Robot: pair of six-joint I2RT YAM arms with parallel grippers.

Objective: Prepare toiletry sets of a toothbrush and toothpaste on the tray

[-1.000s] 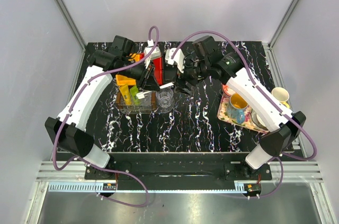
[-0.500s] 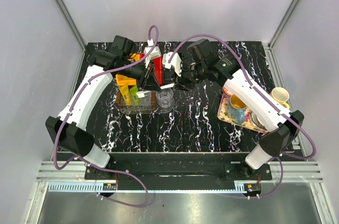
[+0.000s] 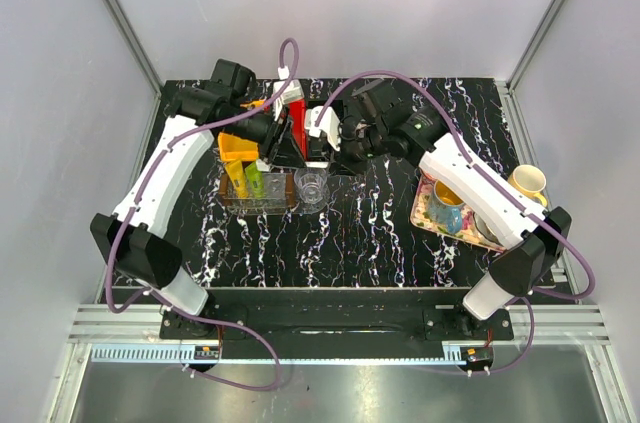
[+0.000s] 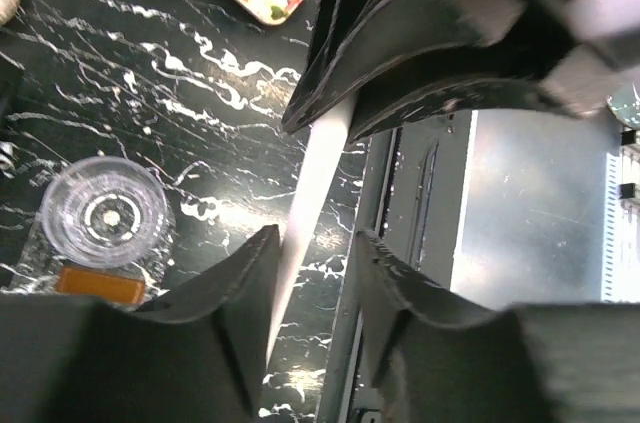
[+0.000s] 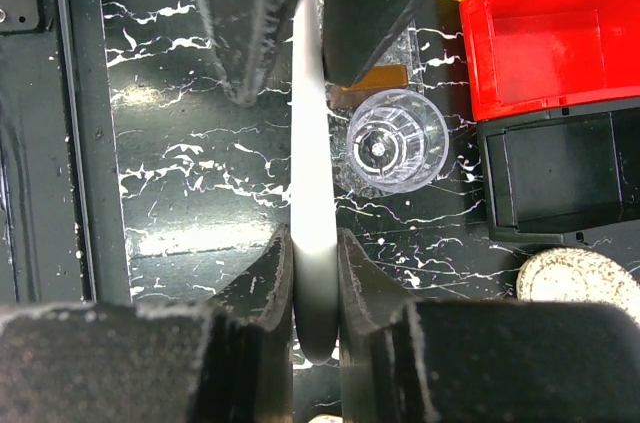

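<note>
The toothbrush is a slim white stick held in the air between both grippers. My right gripper is shut on one end of it. My left gripper stands open around the other end of the toothbrush, which leans on one finger with a gap to the other. In the top view the left gripper and right gripper meet over the back middle of the table. A light green toothpaste tube and a yellow one stand in a clear tray below them.
A clear cup sits at the clear tray's right end. A red bin and a black bin stand behind. At the right, a flower-patterned tray holds a mug; a yellow cup is beside it.
The right gripper moved left to the toothbrush and shut on it. The left gripper, shut on the toothbrush before, has opened its jaws.
</note>
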